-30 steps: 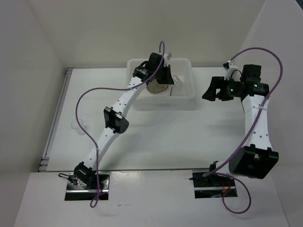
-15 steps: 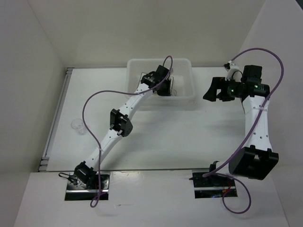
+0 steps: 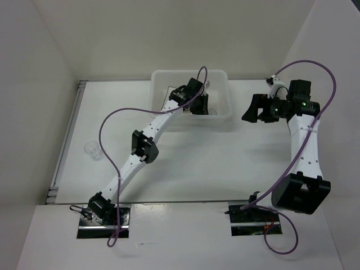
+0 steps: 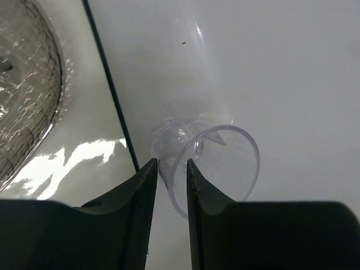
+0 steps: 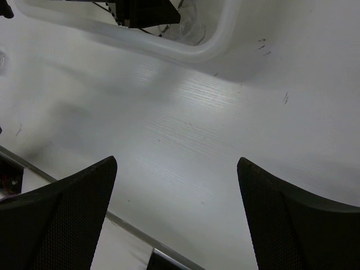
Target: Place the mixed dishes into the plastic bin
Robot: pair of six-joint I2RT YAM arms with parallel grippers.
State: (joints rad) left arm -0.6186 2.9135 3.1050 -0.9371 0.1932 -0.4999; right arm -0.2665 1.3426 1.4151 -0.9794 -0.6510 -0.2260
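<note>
Left gripper (image 4: 169, 166) straddles rim of one cup (image 4: 225, 163) in bin (image 3: 224, 116) — one saucer (image 4: 22, 84), one plate (image 4: 79, 115) beside; right gripper (image 5: 175, 164) wide, empty.

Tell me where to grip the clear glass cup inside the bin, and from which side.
The glass cup has its open mouth turned toward the left hand, beside the square plate. Pinch its thin rim wall, one finger inside the mouth and one outside, coming from the mouth side, as that hand's fingers straddle it now.
</note>
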